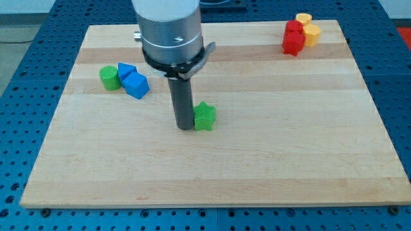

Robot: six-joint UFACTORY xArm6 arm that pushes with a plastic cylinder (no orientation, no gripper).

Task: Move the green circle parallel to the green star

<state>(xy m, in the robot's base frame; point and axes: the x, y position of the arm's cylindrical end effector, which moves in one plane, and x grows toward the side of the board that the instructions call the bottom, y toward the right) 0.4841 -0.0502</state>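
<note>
The green circle (110,77) is a short cylinder at the view's left, touching the left side of a blue block. The green star (205,117) lies near the board's middle. My tip (185,128) rests on the board right beside the star's left side, touching it or nearly so. The circle is well to the left of my tip and a little higher in the view.
Two blue blocks (133,81) sit together just right of the green circle. A cluster of red blocks (294,37) and yellow blocks (309,29) stands at the board's top right corner. The wooden board (212,179) lies on a blue perforated table.
</note>
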